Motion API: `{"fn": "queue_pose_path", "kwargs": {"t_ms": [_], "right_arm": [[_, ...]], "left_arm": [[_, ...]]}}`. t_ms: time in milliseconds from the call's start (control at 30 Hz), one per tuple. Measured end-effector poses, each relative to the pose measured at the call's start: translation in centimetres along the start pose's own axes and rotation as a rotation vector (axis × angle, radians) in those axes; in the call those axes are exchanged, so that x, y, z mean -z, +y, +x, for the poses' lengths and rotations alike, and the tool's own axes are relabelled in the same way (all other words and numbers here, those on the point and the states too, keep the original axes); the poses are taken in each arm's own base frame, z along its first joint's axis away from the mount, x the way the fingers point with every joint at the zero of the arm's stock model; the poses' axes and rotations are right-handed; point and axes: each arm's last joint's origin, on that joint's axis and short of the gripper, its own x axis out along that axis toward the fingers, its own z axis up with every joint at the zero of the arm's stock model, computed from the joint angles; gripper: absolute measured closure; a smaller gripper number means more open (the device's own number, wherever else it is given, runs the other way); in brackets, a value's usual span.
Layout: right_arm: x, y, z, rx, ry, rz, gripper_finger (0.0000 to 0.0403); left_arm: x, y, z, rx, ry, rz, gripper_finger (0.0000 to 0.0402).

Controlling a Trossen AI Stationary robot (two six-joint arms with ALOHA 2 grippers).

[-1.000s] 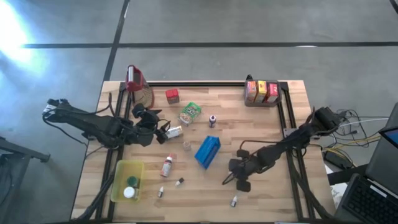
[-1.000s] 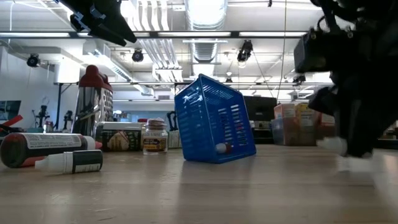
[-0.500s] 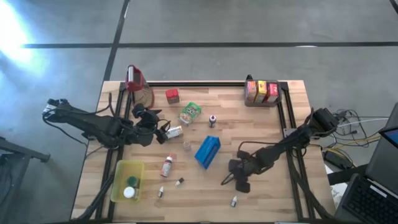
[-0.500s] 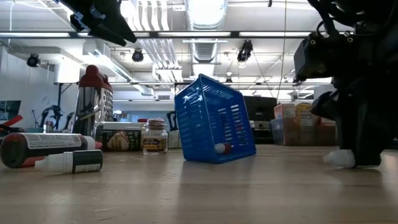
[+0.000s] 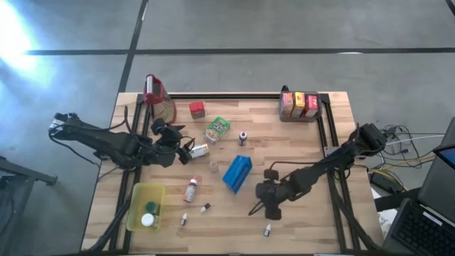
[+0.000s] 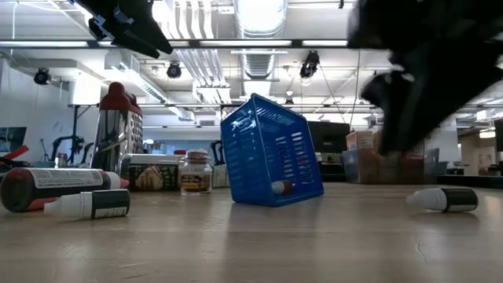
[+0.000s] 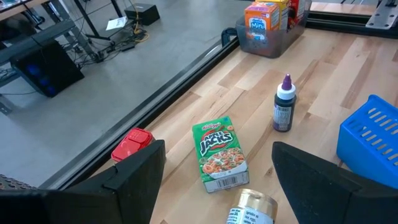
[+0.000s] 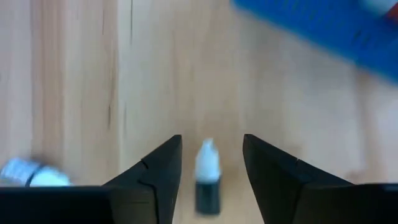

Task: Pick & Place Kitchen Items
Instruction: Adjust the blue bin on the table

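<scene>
Half spread at the right gripper (image 8: pixel 211 138), pinching nothing; hung low over the table (image 5: pixel 306 142) with a tiny white-capped bottle (image 8: pixel 207 174) lying on the wood in the gap between its fingers, touching neither. Saw the blue tray (image 8: pixel 323 18) just ahead of those fingertips. Noted the left gripper (image 7: pixel 217 152) wide apart and empty, well away from the right one; found a green carton (image 7: pixel 219 134) flat ahead between its fingers, a small tin (image 7: pixel 252 208) nearer, a purple-capped bottle (image 7: pixel 284 109) upright farther ahead
</scene>
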Motion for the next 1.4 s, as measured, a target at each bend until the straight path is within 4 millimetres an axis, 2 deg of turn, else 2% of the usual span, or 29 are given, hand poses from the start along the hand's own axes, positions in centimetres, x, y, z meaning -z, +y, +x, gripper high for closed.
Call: {"fn": "queue_pose_path", "kwargs": {"t_ms": [133,233,333,567,800,1033,1100,1200,1400], "right_arm": [[-1.8,0.3,-0.5,0.115,-0.213,0.008,0.0258],[-2.8,0.6,-0.5,0.108,-0.379,0.016,0.0268],[-3.0,0.8,-0.4,0.103,-0.461,-0.044,0.0273],[-2.8,-0.1,-0.4,0.316,-0.405,-0.275,0.0256],[-1.8,-0.3,-0.7,0.382,-0.325,-0.247,0.0234],[-0.2,-1.0,-0.7,0.438,-0.204,-0.193,0.0258],[-0.2,-1.0,-0.7,0.458,-0.215,-0.193,0.0267],[-0.4,-1.0,-0.7,0.5,-0.216,-0.297,0.0274],[-1.5,-1.8,-0.4,0.579,-0.254,-0.447,0.0264]], "left_arm": [[0.0,0.0,0.0,0.0,0.0,0.0,0.0101],[0.0,0.0,0.0,0.0,0.0,0.0,0.0101],[0.0,0.0,0.0,0.0,0.0,0.0,0.0101],[0.0,0.0,0.0,0.0,0.0,0.0,0.0101],[0.0,0.0,0.0,0.0,0.0,0.0,0.0101],[0.0,0.0,0.0,0.0,0.0,0.0,0.0101],[0.0,0.0,0.0,0.0,0.0,0.0,0.0101],[-0.1,-0.1,0.0,0.004,-0.009,-0.016,0.0101],[-0.1,-0.1,0.0,0.002,-0.011,-0.015,0.0101]]}}
